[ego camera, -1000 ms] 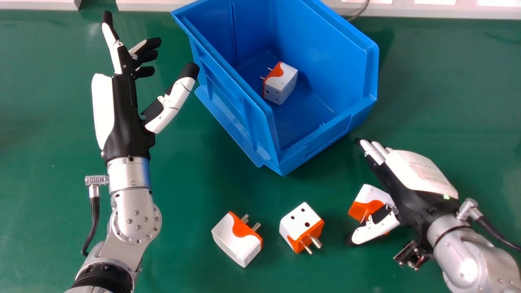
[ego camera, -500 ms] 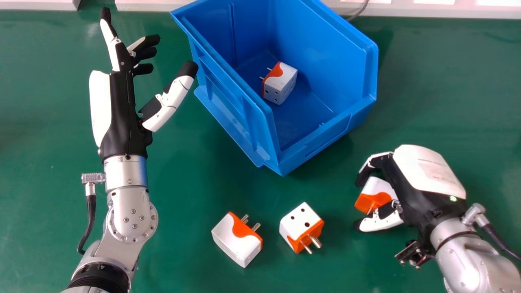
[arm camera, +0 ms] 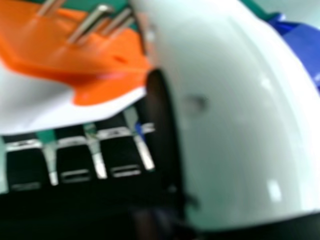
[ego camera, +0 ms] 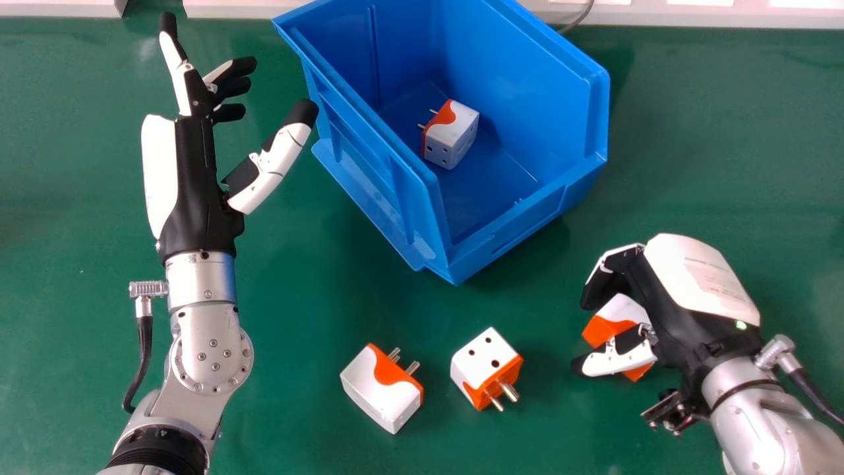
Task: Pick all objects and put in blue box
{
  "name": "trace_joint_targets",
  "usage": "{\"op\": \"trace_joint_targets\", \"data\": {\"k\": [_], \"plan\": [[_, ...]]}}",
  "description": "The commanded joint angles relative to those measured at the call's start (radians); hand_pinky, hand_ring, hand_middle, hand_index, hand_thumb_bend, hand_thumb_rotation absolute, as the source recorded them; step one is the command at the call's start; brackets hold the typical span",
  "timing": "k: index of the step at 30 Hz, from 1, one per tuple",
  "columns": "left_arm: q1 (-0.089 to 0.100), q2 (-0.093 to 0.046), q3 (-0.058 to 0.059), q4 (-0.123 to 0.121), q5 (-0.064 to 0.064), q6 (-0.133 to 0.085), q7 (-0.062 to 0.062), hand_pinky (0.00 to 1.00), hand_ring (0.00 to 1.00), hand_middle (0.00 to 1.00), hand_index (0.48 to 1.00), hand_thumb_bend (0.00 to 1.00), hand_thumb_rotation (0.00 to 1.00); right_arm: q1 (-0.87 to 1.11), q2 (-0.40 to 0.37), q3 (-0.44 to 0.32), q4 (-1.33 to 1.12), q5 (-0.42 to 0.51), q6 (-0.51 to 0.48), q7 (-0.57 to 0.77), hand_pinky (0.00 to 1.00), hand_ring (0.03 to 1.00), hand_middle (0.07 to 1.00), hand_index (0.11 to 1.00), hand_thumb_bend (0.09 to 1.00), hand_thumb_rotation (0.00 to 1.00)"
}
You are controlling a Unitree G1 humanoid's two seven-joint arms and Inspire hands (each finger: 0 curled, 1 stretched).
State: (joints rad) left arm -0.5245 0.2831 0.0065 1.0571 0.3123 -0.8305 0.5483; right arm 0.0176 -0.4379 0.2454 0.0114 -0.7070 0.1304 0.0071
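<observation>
Off to the right of the blue box (ego camera: pixel 523 229) and nearer to us, we see the right hand (ego camera: pixel 666 316) with its fingers (ego camera: pixel 597 288) curled round a white-and-orange plug adapter (ego camera: pixel 620 307). Its thumb (ego camera: pixel 620 360) lies across the near side of that adapter; whether the grip is firm we cannot tell. In the right hand view we see metal pins standing out of the adapter's orange face, and the pale thumb beside it.

Inside the box we find another adapter (ego camera: pixel 455 135), on the floor, its pins toward the box's left wall. On the near side of the box, we have two more lying apart on the green table (ego camera: pixel 297 409): the left loose adapter (ego camera: pixel 379 396), pins pointing away from us and to the right, and the right loose adapter (ego camera: pixel 481 359), pins toward us and to the right.

To the left of the box we see the left hand (ego camera: pixel 192 181), empty, its thumb held wide of its fingers and its thumb tip near the box's left wall.
</observation>
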Motion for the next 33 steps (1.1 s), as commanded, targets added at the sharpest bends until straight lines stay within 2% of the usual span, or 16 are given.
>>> {"op": "trace_joint_targets", "data": {"k": [1, 5, 10, 14, 19, 27, 33], "plan": [[-0.005, 0.004, 0.002, -0.010, 0.000, -0.009, 0.005, 0.71, 0.77, 0.79, 0.815, 0.75, 0.60, 0.043, -0.006, 0.009, 0.015, 0.011, -0.017, 0.007, 0.37, 0.461, 0.517, 0.472, 0.500, 0.00], [-0.007, 0.005, 0.002, -0.006, 0.000, -0.010, 0.006, 0.71, 0.77, 0.79, 0.815, 0.75, 0.60, 0.053, -0.004, -0.008, 0.005, 0.021, -0.059, -0.040, 0.38, 0.453, 0.513, 0.480, 0.500, 0.00], [-0.010, 0.003, 0.002, -0.001, -0.002, -0.010, 0.004, 0.71, 0.77, 0.79, 0.814, 0.75, 0.60, 0.069, 0.014, -0.020, 0.053, -0.016, -0.215, -0.293, 0.42, 0.452, 0.505, 0.459, 0.503, 0.00], [-0.009, -0.001, 0.004, -0.004, -0.008, -0.012, 0.000, 0.71, 0.77, 0.79, 0.814, 0.75, 0.60, 0.045, 0.012, -0.014, 0.156, -0.066, -0.357, -0.529, 0.41, 0.481, 0.501, 0.449, 0.502, 0.00], [-0.010, -0.003, 0.004, 0.000, -0.004, -0.015, 0.008, 0.72, 0.77, 0.79, 0.814, 0.75, 0.60, 0.011, 0.007, -0.008, 0.262, -0.098, -0.507, -0.729, 0.40, 0.485, 0.507, 0.461, 0.502, 0.00], [-0.011, -0.003, 0.007, 0.002, -0.010, -0.016, 0.002, 0.72, 0.77, 0.79, 0.814, 0.75, 0.60, -0.036, 0.008, 0.010, 0.373, -0.157, -0.620, -0.928, 0.41, 0.482, 0.504, 0.461, 0.503, 0.00], [-0.011, -0.003, 0.007, 0.004, -0.011, -0.016, 0.001, 0.72, 0.77, 0.79, 0.814, 0.75, 0.60, -0.053, 0.004, 0.018, 0.411, -0.167, -0.654, -0.964, 0.42, 0.481, 0.498, 0.458, 0.503, 0.00]]}}
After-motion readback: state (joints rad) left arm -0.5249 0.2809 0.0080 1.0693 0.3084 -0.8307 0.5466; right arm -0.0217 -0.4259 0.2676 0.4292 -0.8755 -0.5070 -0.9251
